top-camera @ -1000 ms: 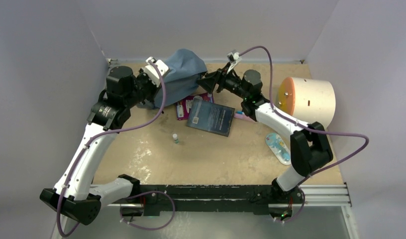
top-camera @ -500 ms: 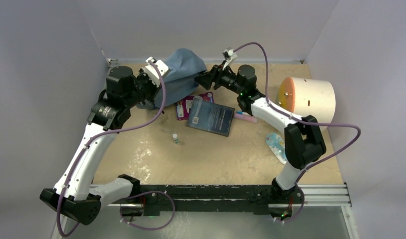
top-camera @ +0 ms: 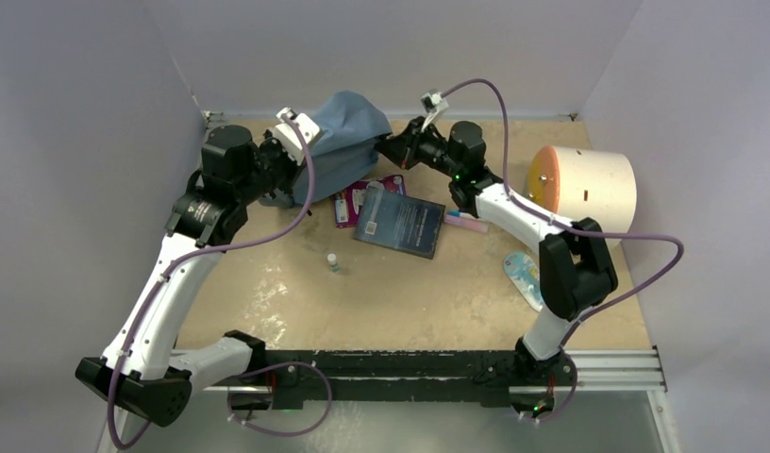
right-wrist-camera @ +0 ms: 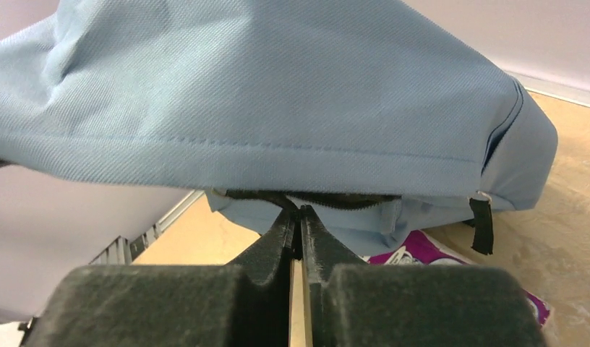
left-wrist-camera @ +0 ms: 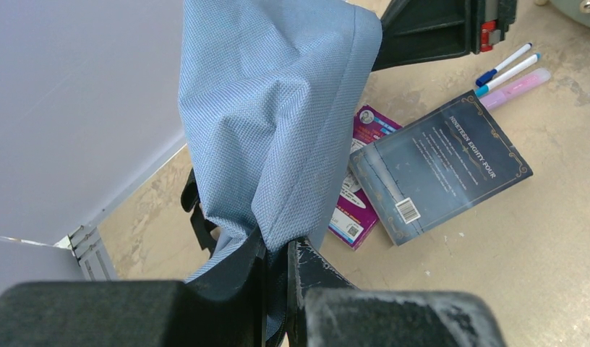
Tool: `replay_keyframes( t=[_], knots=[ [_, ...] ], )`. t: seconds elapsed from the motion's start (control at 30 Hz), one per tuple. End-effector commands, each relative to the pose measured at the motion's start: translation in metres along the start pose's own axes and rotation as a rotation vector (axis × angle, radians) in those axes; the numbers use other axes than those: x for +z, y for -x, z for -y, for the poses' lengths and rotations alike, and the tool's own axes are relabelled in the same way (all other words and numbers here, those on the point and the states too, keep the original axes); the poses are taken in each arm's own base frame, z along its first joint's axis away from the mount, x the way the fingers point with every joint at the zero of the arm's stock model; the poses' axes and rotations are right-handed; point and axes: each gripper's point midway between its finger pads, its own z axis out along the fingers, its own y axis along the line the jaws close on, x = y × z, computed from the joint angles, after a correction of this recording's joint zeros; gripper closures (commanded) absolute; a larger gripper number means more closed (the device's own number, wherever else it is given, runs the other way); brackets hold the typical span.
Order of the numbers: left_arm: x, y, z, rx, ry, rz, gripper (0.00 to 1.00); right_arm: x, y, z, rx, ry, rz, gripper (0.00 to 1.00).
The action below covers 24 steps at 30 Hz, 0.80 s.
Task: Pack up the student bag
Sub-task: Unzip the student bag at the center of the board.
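The student bag [top-camera: 348,142], soft grey-blue fabric, stands raised at the back of the table. My left gripper [top-camera: 289,160] is at its left side. In the left wrist view this gripper [left-wrist-camera: 276,246] is shut on a fold of the bag's fabric [left-wrist-camera: 278,108], with a black strap [left-wrist-camera: 202,224] hanging below. My right gripper [top-camera: 389,149] is at the bag's right edge. In the right wrist view its tips [right-wrist-camera: 298,213] are pressed together on the dark zipper band under the bag's overhanging cloth [right-wrist-camera: 278,94].
A dark blue book [top-camera: 400,225] lies partly over a purple booklet [top-camera: 348,203] just in front of the bag. Pens [top-camera: 466,220] lie to the book's right and a small bottle [top-camera: 333,262] in front of it. A white cylinder with an orange face [top-camera: 584,189] and a blue-white packet [top-camera: 527,280] are at the right.
My right gripper has moved left up to the bag's zipper edge and gone from open to shut. The left arm and the bag's fold have stayed put.
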Motion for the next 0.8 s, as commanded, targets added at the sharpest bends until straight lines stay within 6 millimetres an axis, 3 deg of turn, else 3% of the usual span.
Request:
replay_keyframes(
  t=[0.0,0.37,0.77],
  knots=[
    [-0.003,0.037,-0.013,0.014,0.045,0.117,1.00,-0.015,0.037,-0.040,-0.098,0.077,0.106,1.00],
    [0.016,0.028,-0.011,-0.020,0.019,0.089,1.00,-0.021,0.053,-0.100,-0.167,0.151,0.126,1.00],
    [0.020,0.033,-0.007,-0.052,-0.009,0.100,1.00,0.009,0.041,-0.186,-0.222,0.290,0.071,1.00]
  ],
)
